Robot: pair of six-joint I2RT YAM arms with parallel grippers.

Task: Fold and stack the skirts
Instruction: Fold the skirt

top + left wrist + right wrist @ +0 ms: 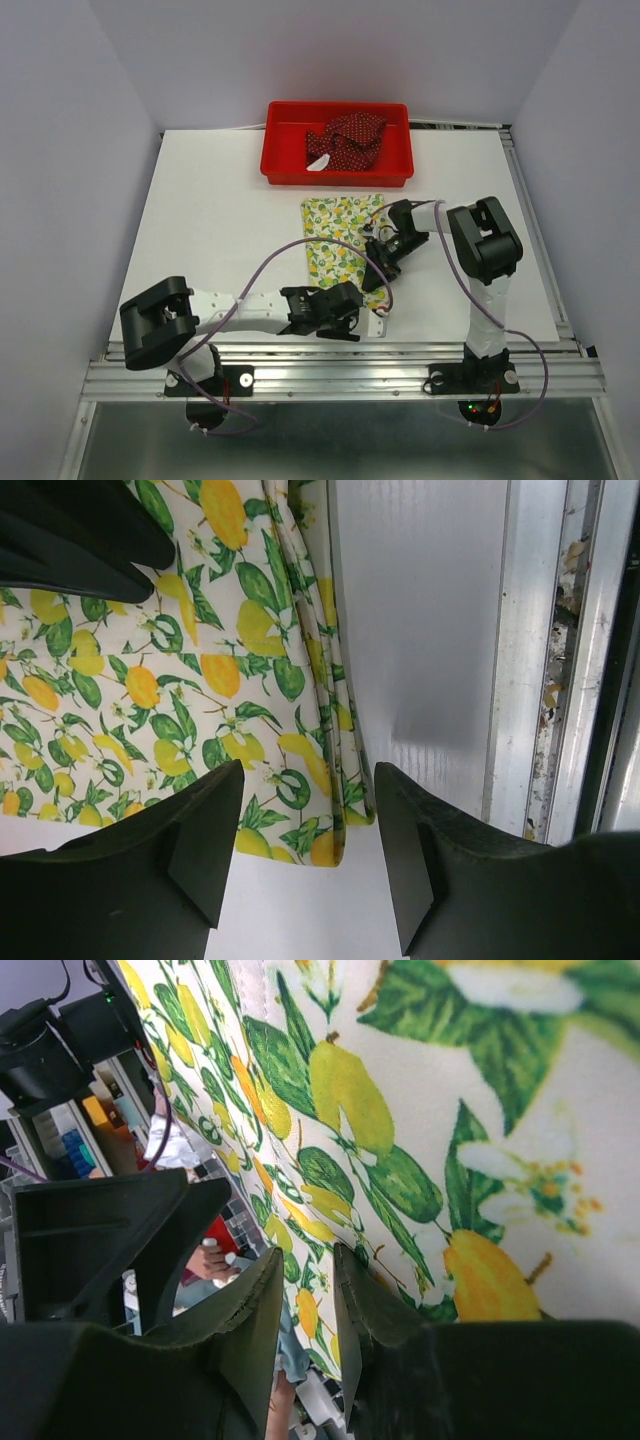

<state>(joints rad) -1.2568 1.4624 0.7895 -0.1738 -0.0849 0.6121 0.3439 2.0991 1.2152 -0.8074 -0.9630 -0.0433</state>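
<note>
The cream lemon skirt point(335, 240) lies flat on the white table, just in front of the tray. The dark red dotted skirt point(347, 139) lies crumpled in the red tray point(282, 163). My left gripper point(342, 318) is open at the lemon skirt's near right corner. In the left wrist view that layered corner point(335, 825) lies between the left gripper's point(305, 865) spread fingers point(195, 855), untouched. My right gripper point(383, 262) is low at the skirt's right edge. In the right wrist view the right gripper's point(308, 1300) jaws stand a narrow gap apart against the lemon cloth point(420, 1130), pinching nothing.
The table's near metal rail point(560, 680) runs just beside the skirt's corner. The right arm's cable point(445, 255) loops over the table right of the skirt. Bare white table point(220, 220) lies left of the skirt.
</note>
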